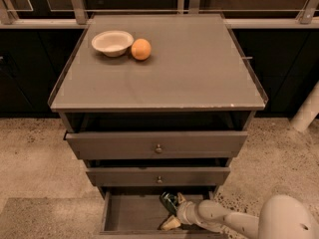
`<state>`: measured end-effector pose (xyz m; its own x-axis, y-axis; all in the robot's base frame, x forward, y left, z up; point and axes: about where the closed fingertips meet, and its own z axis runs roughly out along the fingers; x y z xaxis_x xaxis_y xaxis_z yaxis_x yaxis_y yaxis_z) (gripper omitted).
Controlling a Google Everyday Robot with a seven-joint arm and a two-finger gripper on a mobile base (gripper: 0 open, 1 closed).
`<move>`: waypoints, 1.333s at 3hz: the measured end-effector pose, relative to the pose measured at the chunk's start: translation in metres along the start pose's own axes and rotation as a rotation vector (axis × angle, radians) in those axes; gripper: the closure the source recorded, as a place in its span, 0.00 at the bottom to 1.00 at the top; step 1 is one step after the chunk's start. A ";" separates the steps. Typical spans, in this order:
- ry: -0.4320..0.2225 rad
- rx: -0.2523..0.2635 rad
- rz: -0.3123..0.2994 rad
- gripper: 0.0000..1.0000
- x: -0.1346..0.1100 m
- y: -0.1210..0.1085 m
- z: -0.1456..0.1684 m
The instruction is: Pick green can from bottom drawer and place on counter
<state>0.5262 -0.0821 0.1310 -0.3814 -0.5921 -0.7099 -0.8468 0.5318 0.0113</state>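
Observation:
The green can (pixel 168 201) lies in the open bottom drawer (pixel 130 216), at its right back, partly under the middle drawer's front. My gripper (pixel 173 212) reaches into that drawer from the right. It is open, with one pale finger (pixel 180 198) right beside the can and the other finger (pixel 170 224) nearer the drawer's front. The can sits close to the upper finger, and I cannot tell if it touches. The counter (pixel 189 68) is the flat grey-brown top of the cabinet above.
A white bowl (pixel 112 42) and an orange (pixel 141 49) sit at the counter's back left. The top drawer (pixel 158 148) and middle drawer (pixel 159 179) stand pulled out above the bottom one. My arm (pixel 224 218) crosses the lower right. Speckled floor surrounds the cabinet.

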 end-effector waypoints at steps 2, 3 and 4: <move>0.011 -0.006 -0.007 0.41 0.004 0.001 0.001; 0.011 -0.006 -0.007 0.66 0.004 0.001 0.001; 0.011 -0.006 -0.007 0.88 0.004 0.001 0.001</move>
<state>0.5238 -0.0831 0.1274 -0.3798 -0.6025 -0.7020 -0.8515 0.5243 0.0107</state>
